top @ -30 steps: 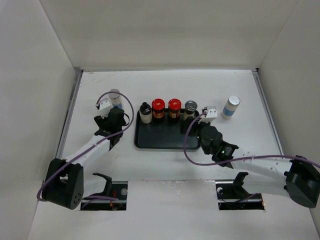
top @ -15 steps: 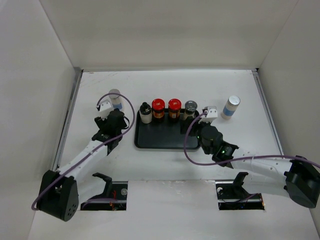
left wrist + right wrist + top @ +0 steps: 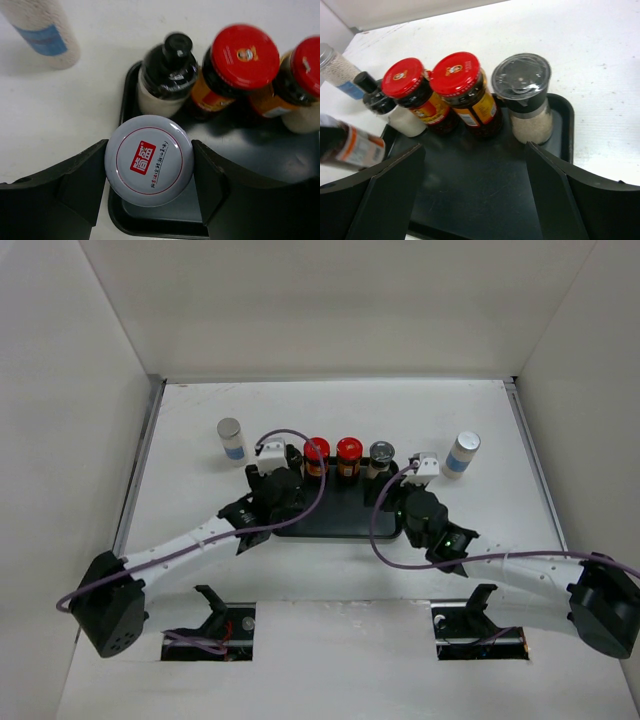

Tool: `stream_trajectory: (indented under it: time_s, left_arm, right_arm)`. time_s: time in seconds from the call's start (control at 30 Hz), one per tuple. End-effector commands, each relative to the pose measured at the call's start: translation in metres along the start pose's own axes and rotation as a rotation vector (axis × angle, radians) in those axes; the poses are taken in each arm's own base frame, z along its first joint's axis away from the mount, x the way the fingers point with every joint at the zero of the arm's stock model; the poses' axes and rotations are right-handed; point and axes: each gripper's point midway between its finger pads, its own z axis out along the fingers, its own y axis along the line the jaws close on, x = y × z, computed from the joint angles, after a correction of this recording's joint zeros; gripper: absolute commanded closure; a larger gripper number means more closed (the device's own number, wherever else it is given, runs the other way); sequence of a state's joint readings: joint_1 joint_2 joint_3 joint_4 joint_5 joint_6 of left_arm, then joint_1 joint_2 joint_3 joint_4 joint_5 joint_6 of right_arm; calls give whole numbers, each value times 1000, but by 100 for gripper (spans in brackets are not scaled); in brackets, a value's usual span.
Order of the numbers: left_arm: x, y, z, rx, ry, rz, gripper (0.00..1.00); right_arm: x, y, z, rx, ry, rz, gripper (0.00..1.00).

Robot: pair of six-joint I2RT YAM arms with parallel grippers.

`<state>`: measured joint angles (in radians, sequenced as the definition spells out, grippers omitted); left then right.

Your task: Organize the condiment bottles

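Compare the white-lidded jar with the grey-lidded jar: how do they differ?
The white-lidded jar has a white lid with a red logo; the grey-lidded jar has a plain grey lid. The left gripper clasps the white-lidded jar; the grey-lidded jar stands free on the black tray. Both have round lids.

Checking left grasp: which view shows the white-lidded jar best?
Left wrist: white-lidded jar centred, lid clamped in the left gripper. Right wrist: only its blurred side at the left edge. Top: left arm hides it.

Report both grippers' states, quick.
Left gripper: shut on the white-lidded jar.
Right gripper: open, holding nothing.
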<state>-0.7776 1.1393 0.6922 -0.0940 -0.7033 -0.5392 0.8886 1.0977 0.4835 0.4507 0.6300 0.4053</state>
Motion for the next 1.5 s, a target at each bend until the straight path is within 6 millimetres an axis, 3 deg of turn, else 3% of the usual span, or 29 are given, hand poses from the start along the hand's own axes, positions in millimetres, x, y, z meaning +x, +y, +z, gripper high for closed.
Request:
stream_trajectory:
  time_s: [0.0, 0.13, 0.33, 0.5, 0.57, 0.7, 0.87, 0.97, 1.07, 1.23, 1.47]
  left_arm:
    - [-26, -32, 0, 52, -87, -69, 67]
    - [2, -45, 2, 77, -48, -43, 67]
    - [27, -42, 4, 60, -40, -25, 64]
    - [51, -38, 1, 60, -13, -7, 56]
    - [56, -36, 1, 58, -16, -21, 44]
    - [31, -37, -9, 80, -87, -84, 20]
    - [-35, -30, -20, 91, -214, -163, 12]
    - [-72, -12, -21, 55, -283, -193, 11]
    - [-101, 25, -7, -53, -308, -214, 11]
    - [-119, 76, 48, -206, -232, -197, 10]
    - [-115, 101, 106, -282, -166, -187, 7]
  right_arm:
    - [-18, -3, 0, 6, -64, 58, 13]
    - [-19, -8, 1, 16, -71, 61, 12]
    - [-20, -8, 1, 18, -71, 58, 12]
    - [-23, -11, 0, 23, -79, 62, 11]
    - [-23, -13, 0, 27, -79, 67, 11]
    - [-23, -14, 2, 31, -78, 61, 10]
    - [-19, -12, 3, 27, -65, 59, 9]
    - [-23, -13, 3, 31, -75, 57, 9]
    - [-20, -12, 2, 22, -68, 64, 9]
    - [-19, -8, 4, 16, -63, 56, 8]
    - [-11, -2, 5, -1, -42, 49, 8]
